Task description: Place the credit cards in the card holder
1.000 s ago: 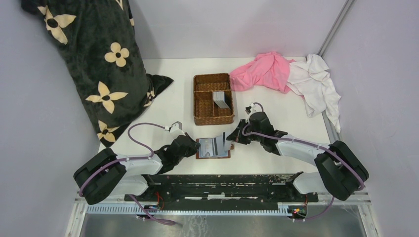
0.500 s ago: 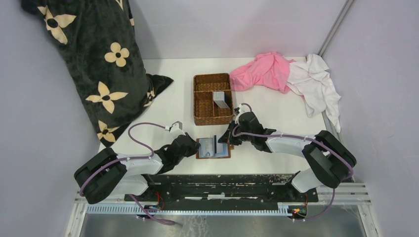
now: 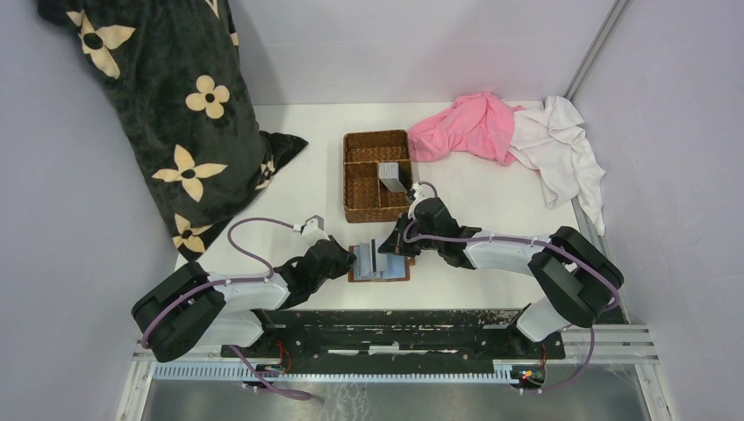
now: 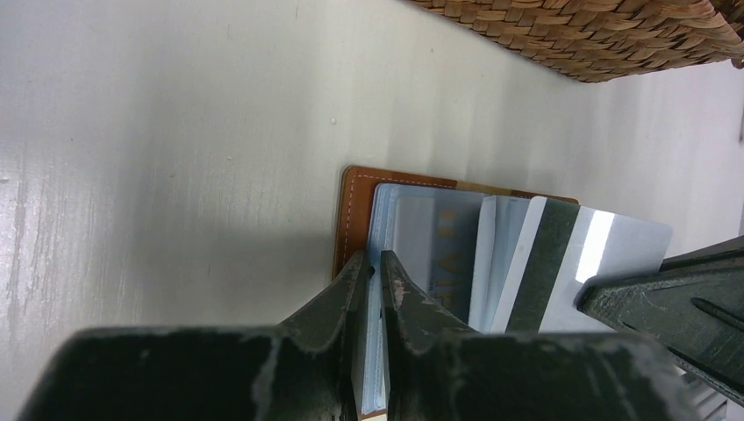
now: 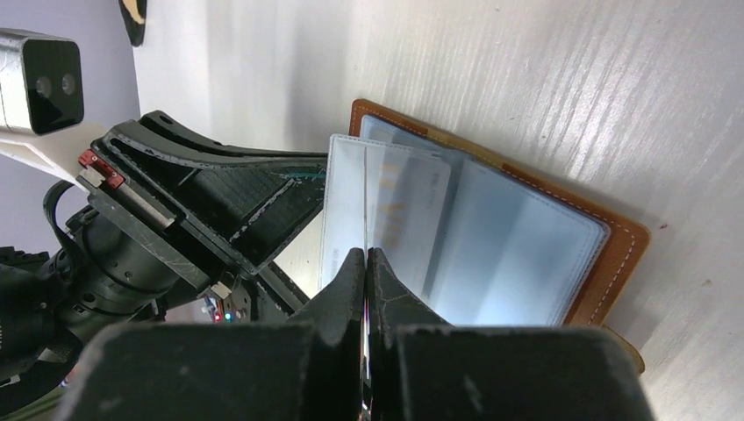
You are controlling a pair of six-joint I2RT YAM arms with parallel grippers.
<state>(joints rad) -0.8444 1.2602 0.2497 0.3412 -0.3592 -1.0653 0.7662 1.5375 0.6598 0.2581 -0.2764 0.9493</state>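
Observation:
The brown leather card holder (image 3: 397, 274) lies open on the table near the front edge, its clear inner sleeves (image 5: 518, 254) showing. My left gripper (image 3: 347, 261) is shut on the holder's left edge, pinching a clear sleeve (image 4: 379, 267) and holding it raised. My right gripper (image 3: 394, 245) is shut on a grey credit card with a dark stripe (image 4: 561, 254). That card stands on edge over the holder's sleeves, seen edge-on (image 5: 365, 210) in the right wrist view. More credit cards (image 3: 395, 176) stand in the wicker basket.
The brown wicker basket (image 3: 364, 197) sits just behind the holder. Pink cloth (image 3: 469, 127) and white cloth (image 3: 561, 149) lie at the back right. A dark flowered pillow (image 3: 167, 114) leans at the back left.
My right gripper has carried the card leftward, from the holder's right edge to over its sleeves. The left gripper has kept its hold and place.

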